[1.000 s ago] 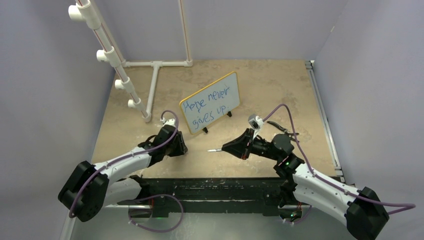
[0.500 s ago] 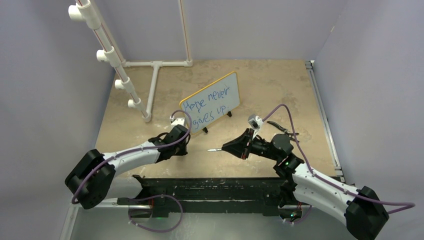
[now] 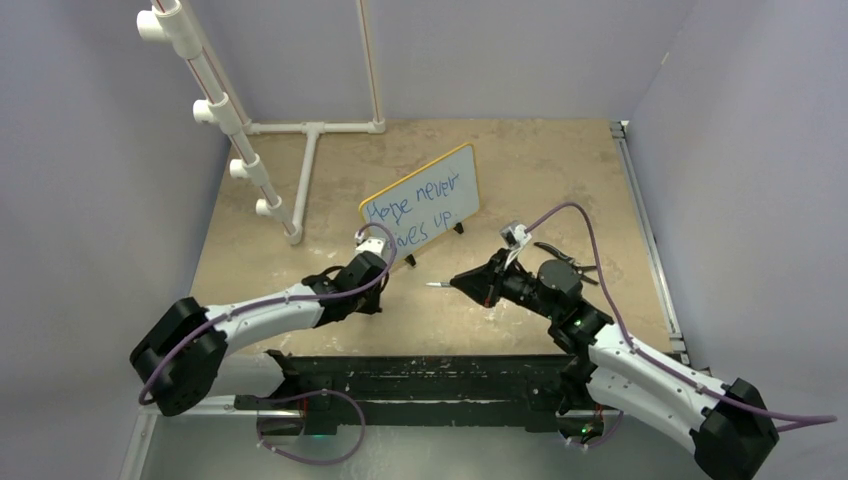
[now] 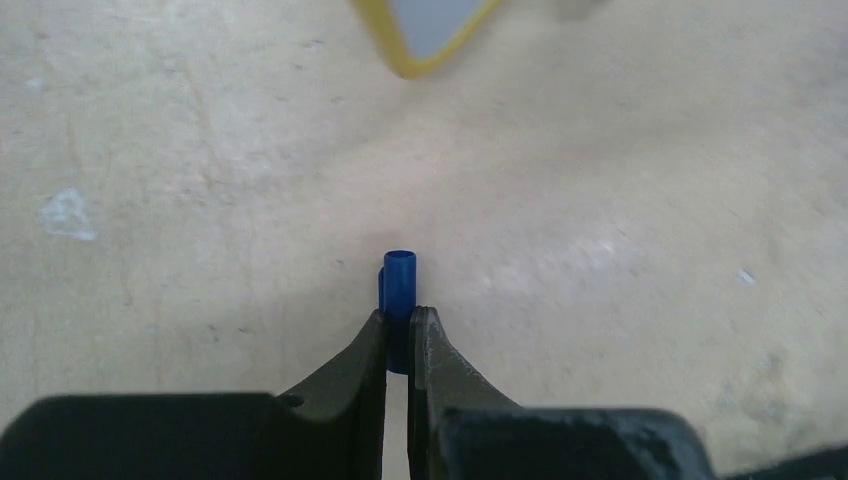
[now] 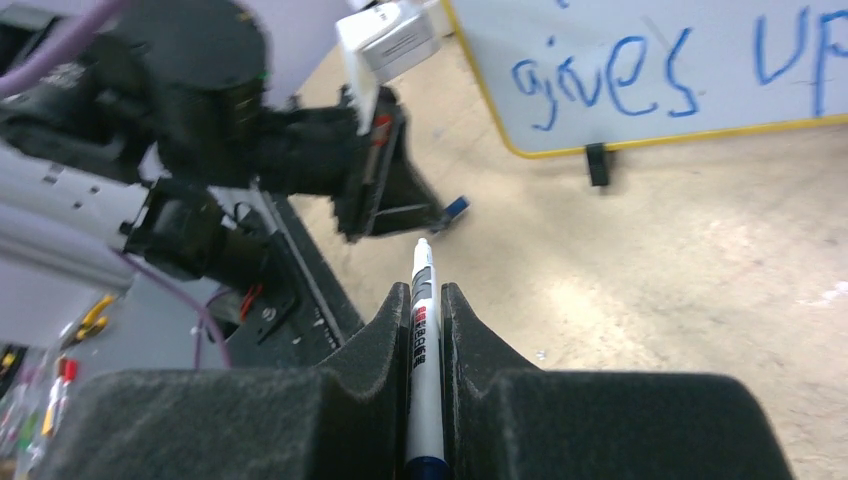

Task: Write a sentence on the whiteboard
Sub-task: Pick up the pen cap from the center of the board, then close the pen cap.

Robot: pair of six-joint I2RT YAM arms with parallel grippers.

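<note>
Left of centre: left arm point(image 3: 280, 310) has advanced, its jaws newly pinched on the blue cap point(image 4: 399, 290). Right of centre: right jaws clamp the marker point(image 5: 421, 320), uncapped. Upper centre: whiteboard point(image 3: 460, 160) stands on the counter point(image 3: 560, 180), sentence point(image 3: 425, 195) complete. Judgement: writing done; capping likely next.

Overhead view looks down; close wrist views share the whiteboard point(image 3: 420, 203).

A white pipe frame point(image 3: 313, 130) stands at the back left of the tan surface point(image 3: 540, 160). Pale purple walls point(image 3: 500, 50) surround it.
</note>
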